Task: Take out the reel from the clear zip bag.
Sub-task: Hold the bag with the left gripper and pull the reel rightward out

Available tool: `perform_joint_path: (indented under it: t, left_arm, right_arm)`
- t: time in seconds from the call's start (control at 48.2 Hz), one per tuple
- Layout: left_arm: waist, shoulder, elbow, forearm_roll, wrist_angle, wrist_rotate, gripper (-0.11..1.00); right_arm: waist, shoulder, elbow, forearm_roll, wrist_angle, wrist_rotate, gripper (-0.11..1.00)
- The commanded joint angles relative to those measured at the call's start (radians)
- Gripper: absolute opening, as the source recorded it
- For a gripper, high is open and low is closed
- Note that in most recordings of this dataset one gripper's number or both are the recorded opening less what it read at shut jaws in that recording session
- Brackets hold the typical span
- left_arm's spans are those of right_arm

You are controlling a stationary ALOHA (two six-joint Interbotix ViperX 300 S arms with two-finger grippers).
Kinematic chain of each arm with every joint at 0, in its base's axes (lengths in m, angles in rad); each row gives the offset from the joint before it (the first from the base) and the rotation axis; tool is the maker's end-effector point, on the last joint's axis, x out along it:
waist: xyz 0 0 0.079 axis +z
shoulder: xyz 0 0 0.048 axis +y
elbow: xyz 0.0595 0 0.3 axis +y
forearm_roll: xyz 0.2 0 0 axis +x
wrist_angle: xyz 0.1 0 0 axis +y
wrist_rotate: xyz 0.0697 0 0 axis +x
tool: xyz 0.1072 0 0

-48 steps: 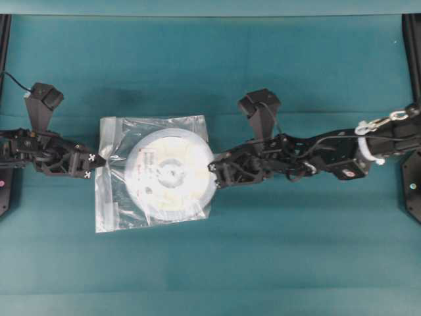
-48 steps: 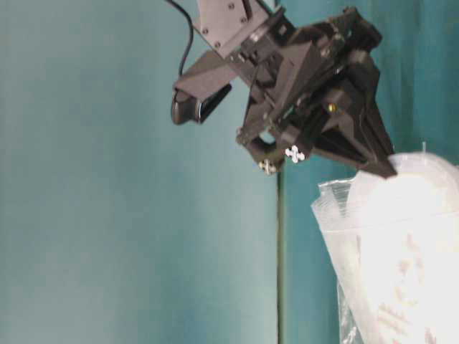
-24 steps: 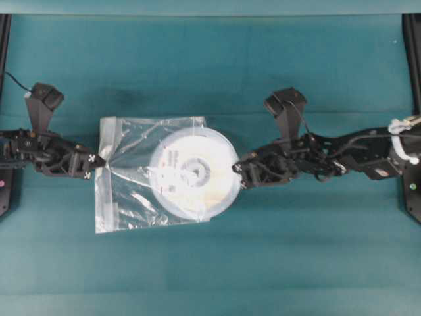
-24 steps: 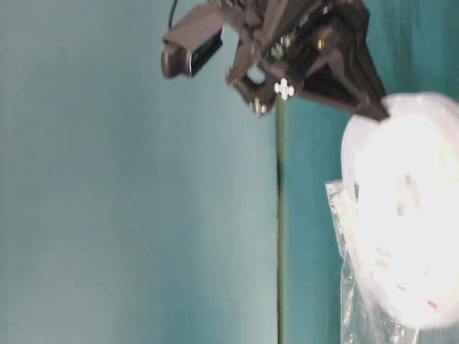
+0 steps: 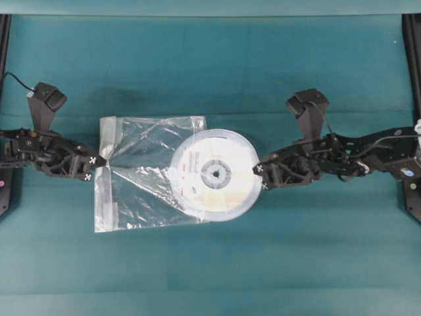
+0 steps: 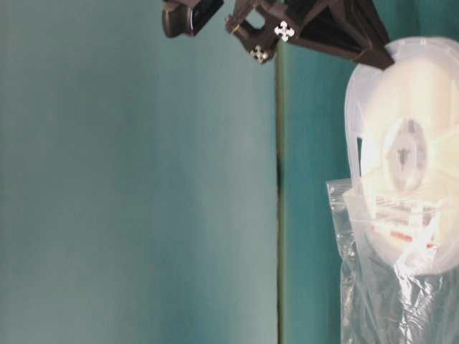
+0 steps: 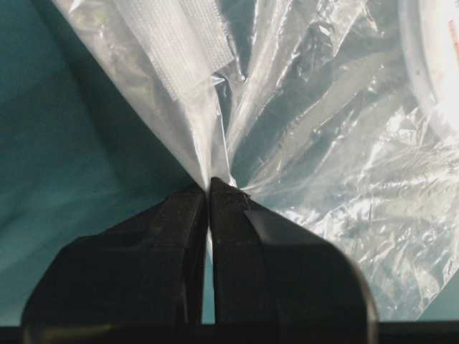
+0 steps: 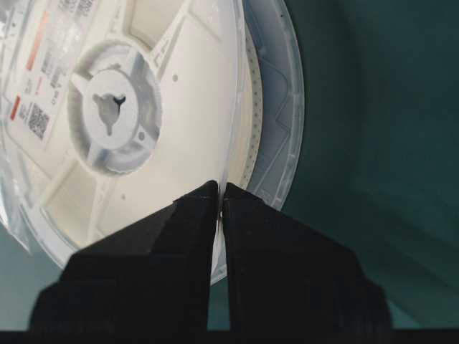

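The round white reel (image 5: 215, 174) with a cream centre and red-striped label lies more than half outside the clear zip bag (image 5: 141, 172), only its left part still under the plastic. My right gripper (image 5: 258, 175) is shut on the reel's right rim (image 8: 226, 154), the thin flange pinched between the jaws (image 8: 219, 193). My left gripper (image 5: 104, 161) is shut on the bag's left edge (image 7: 208, 154), bunching the film to a point beside the whitish zip strip (image 7: 183, 43). At table level the reel (image 6: 409, 154) stands out of the bag (image 6: 391, 301).
Teal cloth covers the whole table (image 5: 210, 263). Black frame posts (image 5: 413, 39) stand at the far left and right edges. Both arms stretch in from the sides along the table's middle line.
My right gripper has pulled the reel steadily to the right, sliding it from mostly inside the bag to mostly out. The left gripper held the bag's left edge in place.
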Motion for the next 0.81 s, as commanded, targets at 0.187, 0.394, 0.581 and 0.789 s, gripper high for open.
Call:
perform_joint_path:
  t: [0.187, 0.394, 0.581, 0.789]
  left_arm:
    - [0.002, 0.0, -0.009, 0.003, -0.003, 0.002, 0.0]
    - [0.002, 0.0, -0.009, 0.003, -0.003, 0.002, 0.0]
    - [0.002, 0.0, -0.009, 0.003, -0.003, 0.002, 0.0]
    - [0.002, 0.0, -0.009, 0.003, -0.003, 0.002, 0.0]
  right_arm:
    - [0.003, -0.055, 0.04, 0.006, 0.006, 0.006, 0.07]
    - [0.003, -0.087, 0.077, 0.026, 0.005, 0.006, 0.07]
    - [0.003, -0.115, 0.109, 0.031, 0.005, 0.006, 0.07]
    - [0.0, -0.15, 0.15, 0.043, 0.003, 0.006, 0.07]
